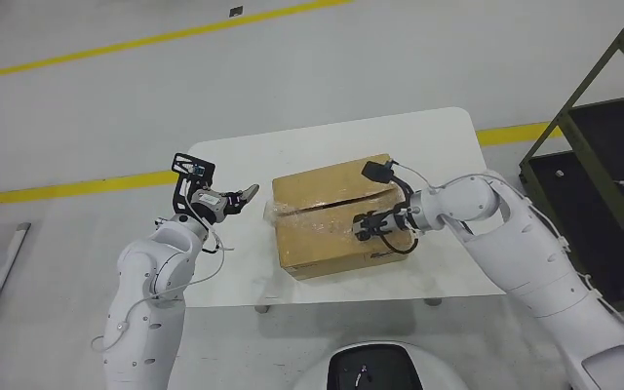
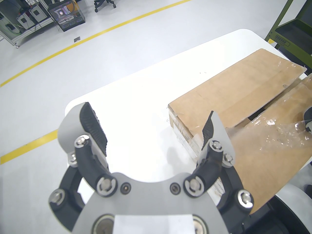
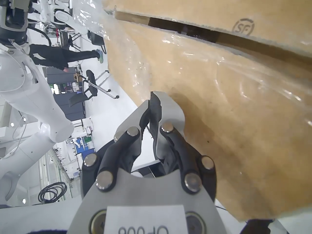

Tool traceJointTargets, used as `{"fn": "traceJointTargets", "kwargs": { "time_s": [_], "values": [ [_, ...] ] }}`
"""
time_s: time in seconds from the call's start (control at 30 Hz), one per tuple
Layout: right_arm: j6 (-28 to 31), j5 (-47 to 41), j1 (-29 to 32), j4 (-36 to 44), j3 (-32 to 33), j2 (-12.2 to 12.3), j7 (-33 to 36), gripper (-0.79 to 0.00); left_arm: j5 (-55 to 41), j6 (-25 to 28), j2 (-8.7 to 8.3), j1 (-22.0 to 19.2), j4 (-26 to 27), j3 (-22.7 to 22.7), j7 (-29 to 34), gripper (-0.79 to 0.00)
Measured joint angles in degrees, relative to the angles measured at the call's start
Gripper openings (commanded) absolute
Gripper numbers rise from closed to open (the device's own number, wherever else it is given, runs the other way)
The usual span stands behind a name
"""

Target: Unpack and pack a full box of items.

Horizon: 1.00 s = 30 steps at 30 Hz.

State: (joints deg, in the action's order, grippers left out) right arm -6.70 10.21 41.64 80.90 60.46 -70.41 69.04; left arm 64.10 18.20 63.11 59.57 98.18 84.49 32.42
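A brown cardboard box (image 1: 322, 244) lies on the white table (image 1: 429, 146), its two top flaps parted by a dark slit. A strip of clear tape (image 1: 307, 216) stands loose and crinkled over the seam. My right gripper (image 1: 359, 231) rests over the box top (image 3: 231, 79). In the right wrist view this gripper (image 3: 152, 99) is shut on the clear tape (image 3: 114, 27), which stretches away from its tips. My left gripper (image 1: 244, 195) hovers above the table just off the box's left end. It is open (image 2: 148, 114) and holds nothing, with the box (image 2: 234, 93) beside it.
A green metal rack (image 1: 585, 127) stands off the table's right side and also appears in the left wrist view (image 2: 290, 18). Bare tabletop (image 2: 136, 93) lies behind and to the left of the box. A yellow line (image 1: 78, 185) crosses the floor.
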Motion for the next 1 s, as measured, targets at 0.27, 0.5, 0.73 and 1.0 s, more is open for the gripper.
{"fn": "traceJointTargets", "kwargs": {
  "time_s": [0.27,0.5,0.73,1.0],
  "values": [
    [-0.9,0.1,-1.0,4.2,3.9,1.0,-1.1,-0.785,0.3,-0.3,-0.04,1.2,0.6,0.0,-1.7,0.000],
    [-1.6,0.4,-2.9,3.4,6.2,1.8,1.8,-0.785,1.8,0.1,-0.14,1.5,0.7,-0.8,-2.2,-0.166],
    [-2.1,1.0,-3.4,2.1,7.8,2.7,4.2,-0.785,1.5,1.5,-0.09,0.7,0.7,-2.6,-1.0,-0.665],
    [-1.6,0.5,-4.6,0.5,6.4,3.0,5.9,-0.785,2.2,3.1,-0.24,0.2,0.7,-3.0,-1.0,-0.785]
  ]
}}
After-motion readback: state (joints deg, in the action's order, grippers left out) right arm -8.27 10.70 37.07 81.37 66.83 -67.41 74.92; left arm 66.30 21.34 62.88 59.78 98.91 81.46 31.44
